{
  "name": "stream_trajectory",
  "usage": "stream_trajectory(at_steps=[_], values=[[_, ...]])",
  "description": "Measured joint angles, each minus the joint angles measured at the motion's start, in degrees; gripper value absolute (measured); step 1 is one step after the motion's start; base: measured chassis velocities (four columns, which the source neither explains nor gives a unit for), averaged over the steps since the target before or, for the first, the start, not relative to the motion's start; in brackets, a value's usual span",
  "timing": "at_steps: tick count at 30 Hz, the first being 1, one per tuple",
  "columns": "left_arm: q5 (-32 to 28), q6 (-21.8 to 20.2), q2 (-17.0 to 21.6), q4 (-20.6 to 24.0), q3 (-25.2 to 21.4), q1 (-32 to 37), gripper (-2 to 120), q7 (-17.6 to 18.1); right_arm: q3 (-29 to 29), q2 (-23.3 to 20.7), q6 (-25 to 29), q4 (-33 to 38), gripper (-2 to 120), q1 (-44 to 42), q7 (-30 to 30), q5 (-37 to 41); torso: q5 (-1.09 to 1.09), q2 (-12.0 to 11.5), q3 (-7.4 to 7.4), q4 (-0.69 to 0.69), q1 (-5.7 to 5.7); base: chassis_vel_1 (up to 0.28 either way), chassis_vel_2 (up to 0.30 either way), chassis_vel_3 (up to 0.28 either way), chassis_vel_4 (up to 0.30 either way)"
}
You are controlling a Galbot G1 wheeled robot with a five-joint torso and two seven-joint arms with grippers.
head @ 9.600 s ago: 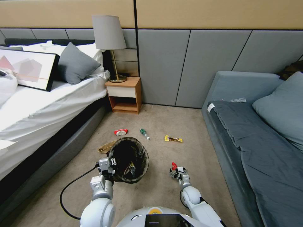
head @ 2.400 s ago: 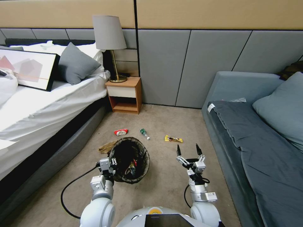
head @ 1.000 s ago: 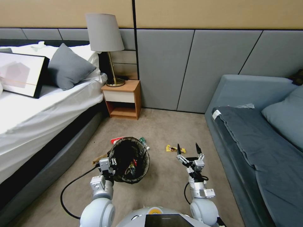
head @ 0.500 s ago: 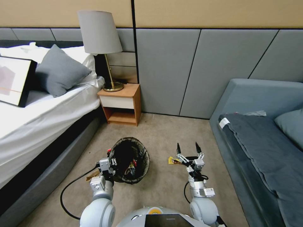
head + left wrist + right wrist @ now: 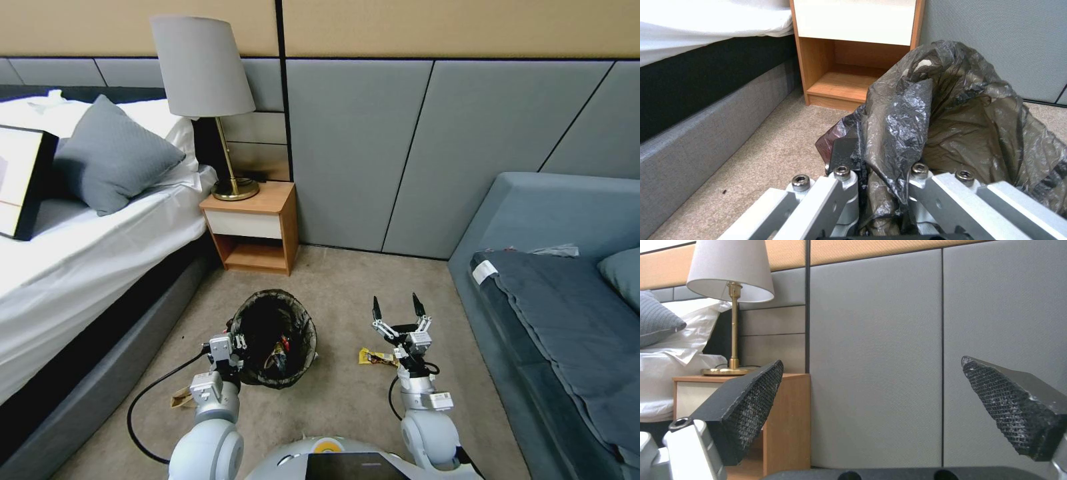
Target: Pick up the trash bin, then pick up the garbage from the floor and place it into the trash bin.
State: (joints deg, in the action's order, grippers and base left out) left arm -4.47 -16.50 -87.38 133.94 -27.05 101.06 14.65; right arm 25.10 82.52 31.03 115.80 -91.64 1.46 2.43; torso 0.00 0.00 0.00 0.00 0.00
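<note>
The trash bin [image 5: 273,333], lined with a crinkled black bag, hangs tilted toward me, with my left gripper [image 5: 227,348] shut on its near rim. In the left wrist view the gripper [image 5: 873,186] pinches the bag fold of the bin [image 5: 960,110]. Red and dark garbage [image 5: 280,348] lies inside the bin. My right gripper [image 5: 395,303] stands upright and open with nothing in it, its fingers [image 5: 751,400] spread wide. A yellow wrapper [image 5: 375,358] lies on the carpet just left of the right wrist. A brown paper bag [image 5: 180,398] lies by my left forearm.
A bed [image 5: 80,267] runs along the left and a grey sofa [image 5: 567,300] along the right. A wooden nightstand [image 5: 257,223] with a lamp [image 5: 200,73] stands against the padded wall ahead. A black cable [image 5: 143,400] loops from my left arm.
The whole picture has shifted: the camera moved toward the wall, so the floor litter now lies nearer. The right gripper, open down at a red scrap 9.6 s ago, is open and raised.
</note>
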Motion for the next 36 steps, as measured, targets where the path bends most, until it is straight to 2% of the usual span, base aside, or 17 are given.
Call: stream_trajectory(at_steps=[13, 17, 21, 23, 25, 28, 29, 31, 33, 34, 35, 36], values=[[0.1, -0.1, -0.1, -0.2, 0.2, -0.1, 6, 0.0, 0.7, -0.2, 0.7, -0.7, 100, 0.4, -0.5, -0.4, 0.01, 0.0, 0.00, -0.01, 0.00, 0.000, 0.000, 0.000, 0.000], [0.1, -0.1, 0.0, -0.2, 0.2, 0.0, 6, 0.0, 1.8, -1.5, -0.2, -0.7, 100, 1.5, -1.0, -0.4, 0.01, 0.0, 0.00, 0.00, 0.00, 0.000, 0.000, 0.000, 0.000], [0.2, -0.1, 0.1, -0.2, 0.3, 0.0, 6, 0.0, 4.6, -4.0, -3.6, -0.7, 100, 2.7, -5.2, 0.8, 0.01, 0.0, 0.00, 0.00, 0.00, 0.000, 0.000, 0.000, 0.000], [0.2, -0.1, 0.2, -0.2, 0.3, 0.0, 6, 0.0, 6.8, -6.0, -7.6, -1.3, 100, 3.4, -9.8, 2.0, 0.01, 0.0, 0.00, 0.00, 0.00, 0.000, 0.000, 0.000, 0.000], [0.2, -0.1, 0.2, -0.2, 0.3, 0.0, 6, 0.0, 7.2, -6.5, -8.6, -1.6, 100, 3.5, -10.8, 2.3, 0.01, 0.0, 0.00, -0.01, 0.00, 0.000, 0.000, 0.000, 0.000], [0.2, -0.1, 0.2, -0.1, 0.3, 0.1, 6, 0.0, 8.6, -8.8, -11.8, -3.9, 100, 4.2, -15.8, 2.9, 0.01, 0.0, 0.00, 0.00, 0.00, 0.000, 0.000, 0.000, 0.000], [0.2, -0.1, 0.2, -0.1, 0.3, 0.1, 6, 0.0, 8.6, -8.8, -11.8, -3.9, 100, 4.2, -15.8, 2.9, 0.01, 0.0, 0.00, 0.00, 0.00, 0.000, 0.000, 0.000, 0.000], [0.2, -0.1, 0.3, -0.1, 0.5, 0.2, 6, 0.0, 8.9, -11.8, -12.6, -7.9, 100, 4.7, -22.2, 2.7, 0.02, 0.0, 0.00, 0.01, 0.00, 0.000, 0.000, 0.000, 0.000], [0.2, -0.1, 0.4, -0.1, 0.5, 0.2, 6, 0.0, 8.8, -12.6, -12.6, -9.0, 100, 4.8, -24.0, 2.5, 0.01, 0.0, 0.00, 0.00, 0.00, 0.000, 0.000, 0.000, 0.000], [0.2, -0.1, 0.4, 0.1, 0.6, 0.2, 6, 0.0, 8.5, -15.0, -12.2, -12.7, 100, 5.3, -30.4, 1.6, 0.01, 0.0, 0.00, 0.00, 0.00, 0.000, 0.000, 0.000, 0.000], [0.2, -0.1, 0.5, 0.1, 0.6, 0.2, 6, 0.0, 8.5, -16.0, -11.6, -14.8, 100, 5.8, -33.2, 0.7, 0.01, 0.0, 0.00, 0.00, 0.00, 0.000, 0.000, 0.000, 0.000], [0.2, -0.1, 0.5, 0.1, 0.6, 0.2, 6, 0.0, 8.5, -16.0, -11.6, -14.8, 100, 5.8, -33.2, 0.7, 0.01, 0.0, 0.00, 0.00, 0.00, 0.000, 0.000, 0.000, 0.000]])
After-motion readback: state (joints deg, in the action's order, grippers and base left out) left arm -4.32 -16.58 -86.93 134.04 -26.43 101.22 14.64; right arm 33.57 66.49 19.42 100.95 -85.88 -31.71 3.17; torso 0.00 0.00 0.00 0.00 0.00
